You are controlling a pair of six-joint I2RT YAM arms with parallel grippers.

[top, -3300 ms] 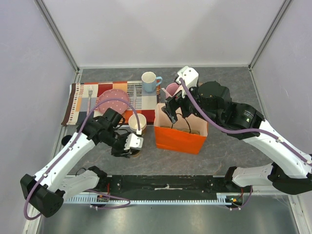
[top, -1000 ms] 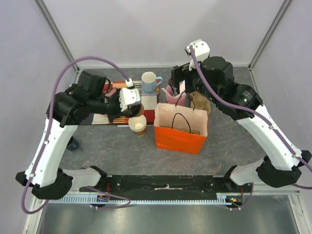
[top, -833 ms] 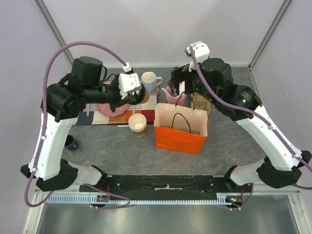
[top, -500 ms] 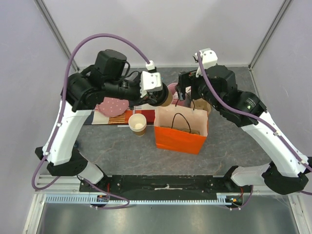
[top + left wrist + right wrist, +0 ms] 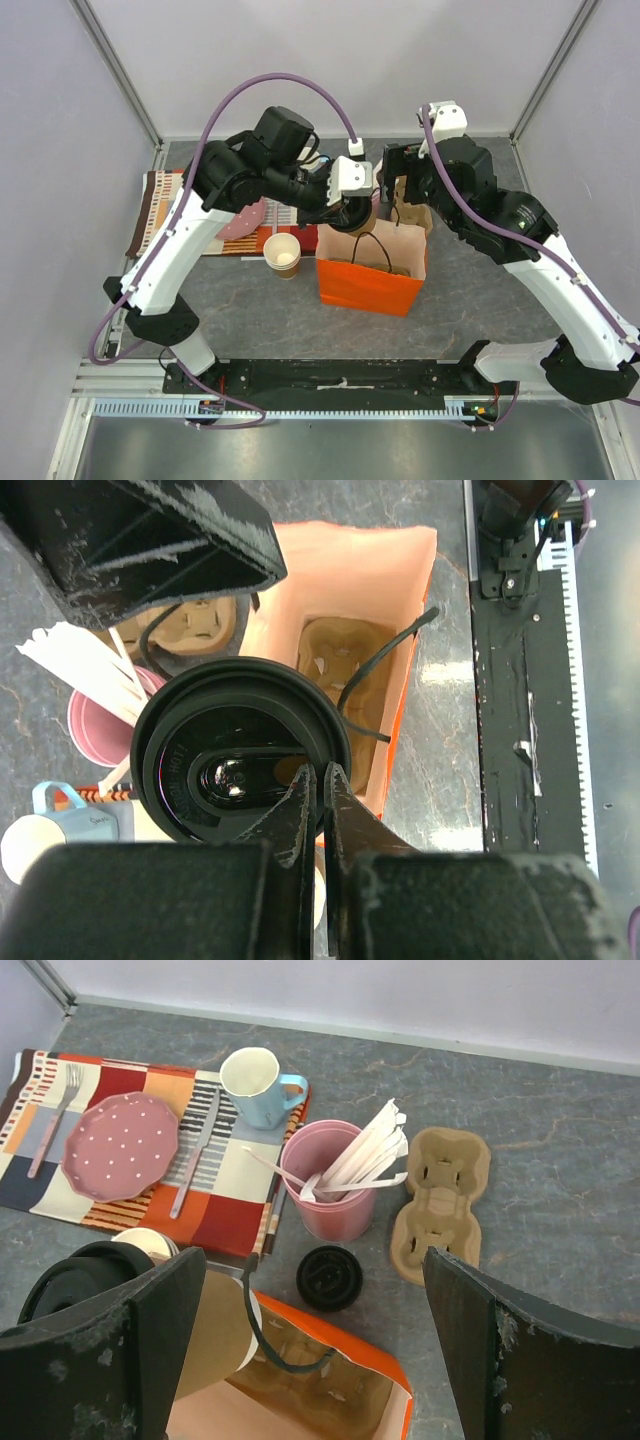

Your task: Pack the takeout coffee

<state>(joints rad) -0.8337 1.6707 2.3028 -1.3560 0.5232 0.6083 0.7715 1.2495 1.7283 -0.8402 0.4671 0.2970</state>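
Grey table (image 5: 480, 300) bears the bag (image 5: 365, 285) mid-surface; over its far edge the left gripper (image 5: 322, 780), clamped on the coffee (image 5: 240, 750), must next lower it in, right gripper (image 5: 398, 178) gaping empty

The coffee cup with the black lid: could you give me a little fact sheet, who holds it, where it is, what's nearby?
Item: takeout coffee, brown cup, black dome lid
Held by: left claw, shut on the lid's rim
Where: in the air over the edge of the open orange bag, not inside
In the bag: a moulded cup carrier
Other claw: right claw, open, holding nothing
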